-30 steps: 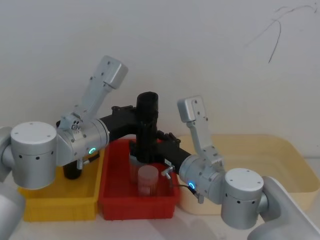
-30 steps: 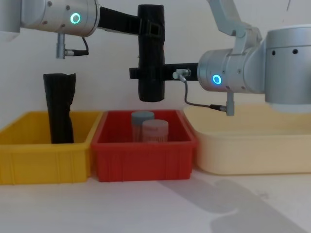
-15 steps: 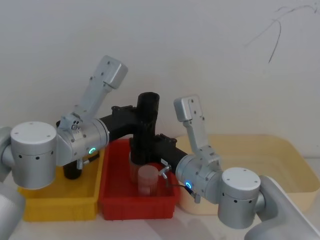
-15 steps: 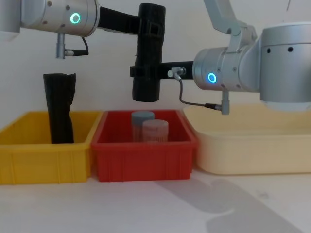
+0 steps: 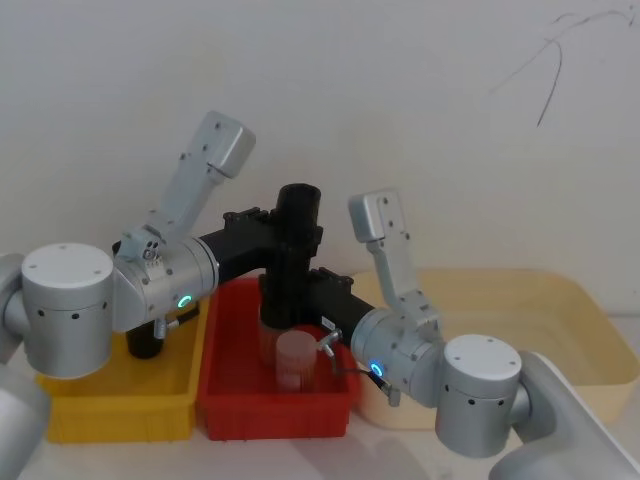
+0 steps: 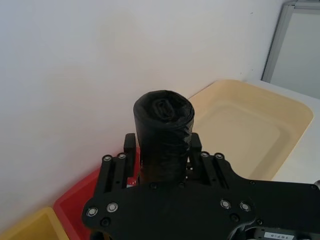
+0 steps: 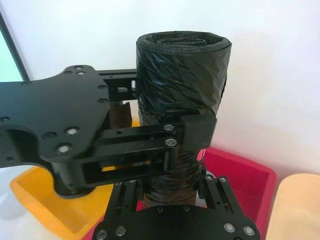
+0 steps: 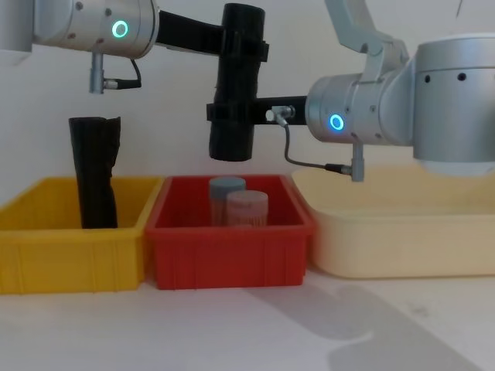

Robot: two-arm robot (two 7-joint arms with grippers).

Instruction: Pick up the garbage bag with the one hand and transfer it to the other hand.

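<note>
The garbage bag (image 8: 230, 139), a thick black roll, hangs slightly tilted in the air above the red bin (image 8: 228, 251). My left gripper (image 8: 244, 48), on the wrist with the dark thin cable, is open around the roll's upper part. My right gripper (image 8: 232, 112), on the wrist with the grey looped cable, is shut on it lower down. In the head view the roll (image 5: 296, 205) stands between left gripper (image 5: 296, 235) and right gripper (image 5: 290, 290). The left wrist view shows fingers (image 6: 131, 145) open around the roll (image 6: 162, 125). The right wrist view shows the roll (image 7: 180, 85) clasped by the right gripper only.
A yellow bin (image 8: 69, 255) on the left holds a slimmer black roll (image 8: 94, 174) with a ragged top. Two capped jars (image 8: 246, 207) stand in the red bin under the held roll. A cream tub (image 8: 402, 239) sits on the right. A white wall is close behind.
My right arm has shifted left, swinging the roll's lower end leftward so it now tilts. The left gripper has stayed at the roll's top.
</note>
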